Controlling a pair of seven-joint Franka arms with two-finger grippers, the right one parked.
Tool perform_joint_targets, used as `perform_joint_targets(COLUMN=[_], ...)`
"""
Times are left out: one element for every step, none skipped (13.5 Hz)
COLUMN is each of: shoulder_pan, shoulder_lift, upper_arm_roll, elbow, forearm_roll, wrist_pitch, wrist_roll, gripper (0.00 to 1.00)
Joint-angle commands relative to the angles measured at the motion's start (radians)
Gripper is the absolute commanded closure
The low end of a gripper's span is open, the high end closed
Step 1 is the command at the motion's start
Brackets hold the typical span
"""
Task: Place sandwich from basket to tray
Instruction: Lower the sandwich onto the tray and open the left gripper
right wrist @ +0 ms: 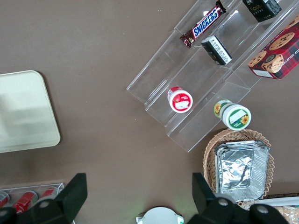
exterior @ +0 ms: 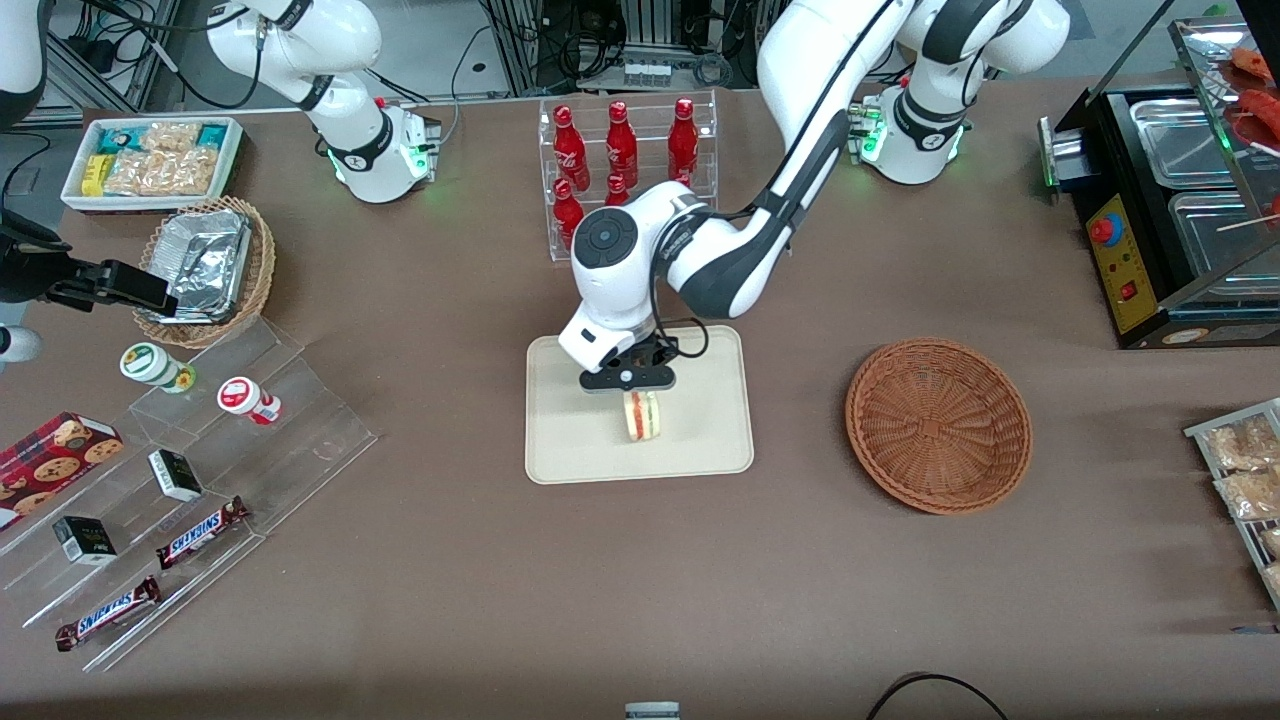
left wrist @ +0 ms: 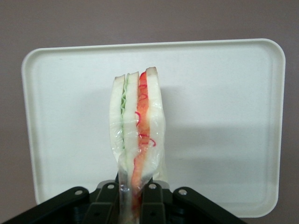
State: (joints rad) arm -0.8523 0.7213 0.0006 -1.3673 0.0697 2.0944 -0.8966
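— While the sandwich (exterior: 641,416) hangs pinched in the hand (exterior: 628,385) over the tray (exterior: 700,450), what does this step call for?

— A short, straight lowering, I'd say. From the counter (exterior: 480,580) upward: the tray lies flat near the counter's middle, and the hand is above the tray's middle, so no sideways travel looks needed. The fingers (left wrist: 150,204) press together on the wrap at one end of the wedge, which hangs with its bread and filling layers on edge. It seems close to the tray, though I can't tell whether it touches.

— So just let go?

— Better to bring the low end down onto the tray first, then spread the fingers. Released on edge, it would likely tip onto a flat face. There is bare tray all round it, so it should land inside the rim.

— What about the basket (exterior: 938,424)?

— It sits empty toward the working arm's end of the counter, well apart from the tray.

— Anything in the way?

— Nothing close. A clear rack of red bottles (exterior: 622,140) stands farther from the front camera than the tray, so lifting straight up afterward seems wise. Stepped clear shelves (exterior: 250,450) with two small round tubs (exterior: 247,398) and candy bars (exterior: 202,532) lie toward the parked arm's end.
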Motion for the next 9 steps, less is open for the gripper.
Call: perform_joint_targets(shoulder_pan=[-0.024, -0.024, -0.027, -0.031, -0.042, -0.042, -0.042, -0.042, -0.042], shoulder_lift=[0.065, 0.081, 0.096, 0.105, 0.109, 0.116, 0.118, 0.118, 0.115], upper_arm_roll=[0.013, 0.013, 0.013, 0.013, 0.013, 0.013, 0.013, 0.013, 0.013], elbow=[0.043, 0.043, 0.045, 0.045, 0.043, 0.043, 0.043, 0.043, 0.043], forearm_roll=[0.037, 0.059, 0.073, 0.082, 0.088, 0.088, 0.088, 0.088, 0.088], wrist_pitch=[0.041, 0.045, 0.046, 0.046, 0.046, 0.047, 0.049, 0.049, 0.047], wrist_roll=[-0.001, 0.001, 0.002, 0.004, 0.004, 0.004, -0.001, -0.001, -0.001], gripper=[1.00, 1.00, 1.00, 1.00, 1.00, 1.00, 0.54, 0.12, 0.02])
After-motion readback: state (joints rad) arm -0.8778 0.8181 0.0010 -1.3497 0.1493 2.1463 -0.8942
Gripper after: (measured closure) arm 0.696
